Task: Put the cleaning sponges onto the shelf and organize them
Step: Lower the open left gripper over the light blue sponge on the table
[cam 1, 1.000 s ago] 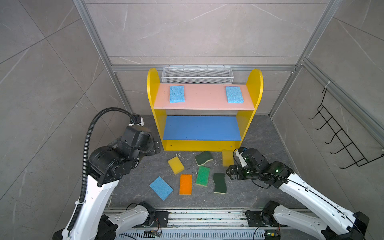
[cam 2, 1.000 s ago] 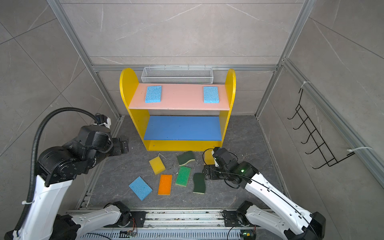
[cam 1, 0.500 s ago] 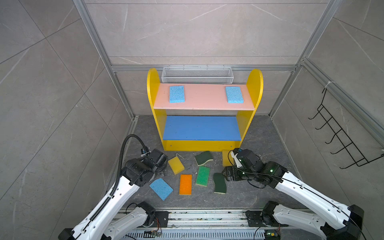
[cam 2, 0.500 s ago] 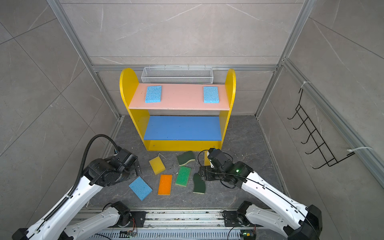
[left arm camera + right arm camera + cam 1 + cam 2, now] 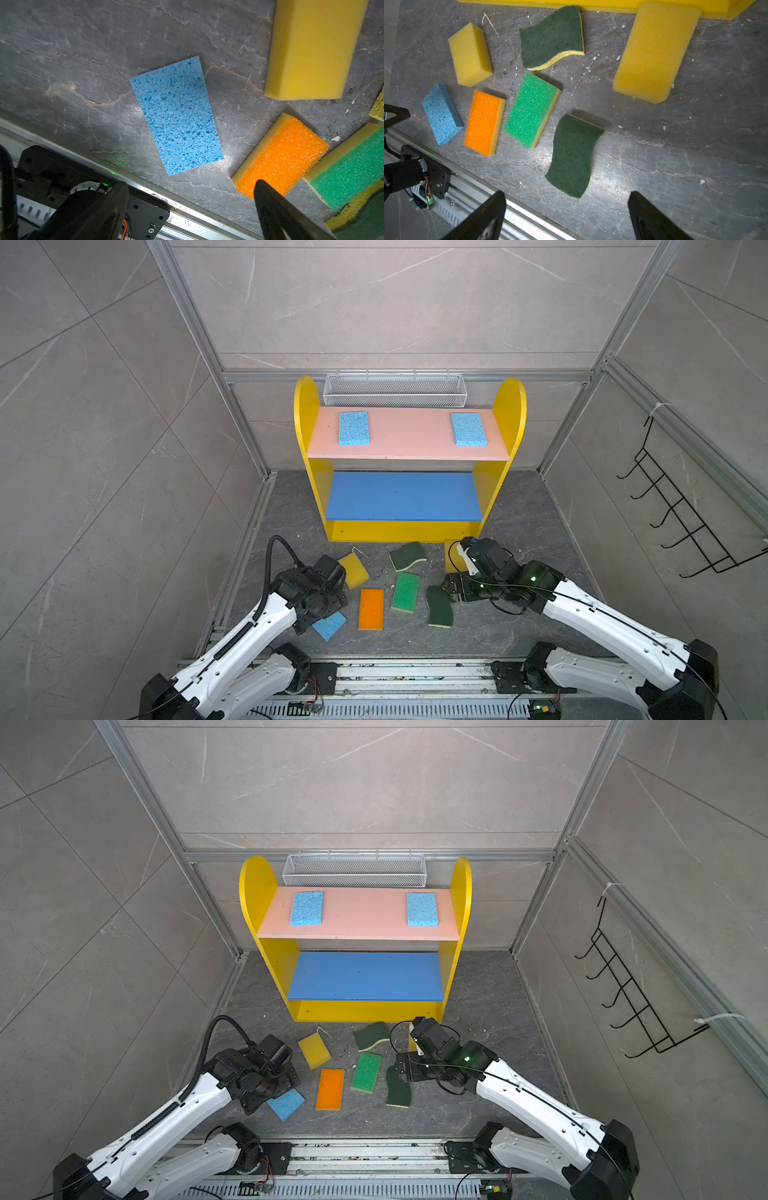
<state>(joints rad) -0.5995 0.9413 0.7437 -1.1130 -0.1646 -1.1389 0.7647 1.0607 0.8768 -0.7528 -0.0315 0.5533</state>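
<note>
Your left pincer [image 5: 191, 182], wide open and empty, hangs over the blue sponge [image 5: 176, 116] on the tabletop [image 5: 83, 62] in front of the shelf [image 5: 409, 531]. Turn it slightly, lower straight, then close across the narrow width. Your right pincer [image 5: 566, 193] is open and empty too.

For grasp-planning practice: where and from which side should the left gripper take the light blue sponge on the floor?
Across its two long edges, from straight above: the light blue sponge lies flat, sides free, and the open left gripper hovers over it.

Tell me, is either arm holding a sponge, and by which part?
Nothing is held: left end effector open by a blue sponge, right end effector open by a dark-green sponge.
</note>
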